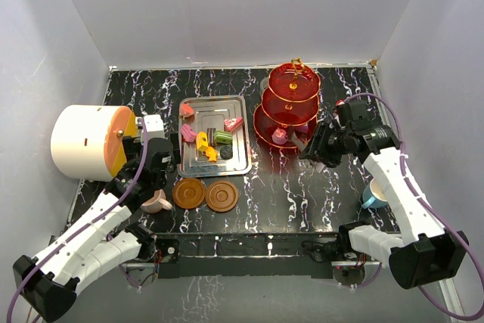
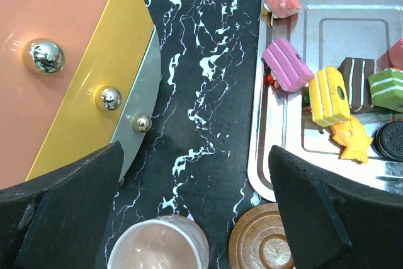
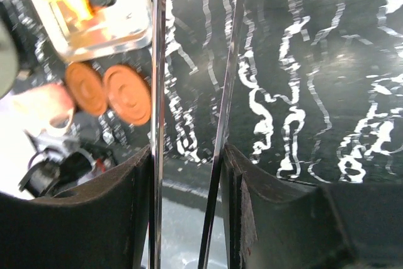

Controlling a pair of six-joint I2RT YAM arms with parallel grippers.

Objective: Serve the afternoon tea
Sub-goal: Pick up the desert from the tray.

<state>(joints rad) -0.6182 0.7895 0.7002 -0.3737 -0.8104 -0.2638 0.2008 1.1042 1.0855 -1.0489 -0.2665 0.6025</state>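
Afternoon tea is spread across the counter [image 1: 302, 194]. The pink cup [image 1: 156, 202] and saucers [image 1: 189, 193] sit at the near edge and the blue cup [image 1: 372, 196] at the near right. Further in, sweets [image 1: 203, 141] lie on the tray [image 1: 234, 166]. The stand [image 1: 291, 85] is at the back right with one sweet on its bottom tier.

The left gripper [image 2: 195, 155] hangs wide open and empty well above the counter beyond the pink cup, between drum [image 1: 83, 141] and tray. A drop slightly off line could tip the cup or nudge the nearer saucer. The right gripper [image 3: 187, 152] pinches what look like thin tongs [image 3: 157, 61], reaching toward the stand's bottom tier. The stand looks tall and light, so a push from the tongs could rock it or spill that sweet.

The blue cup is half hidden behind the right arm. The tongs' tips run out of the right wrist view, and from above I cannot tell whether they carry anything.
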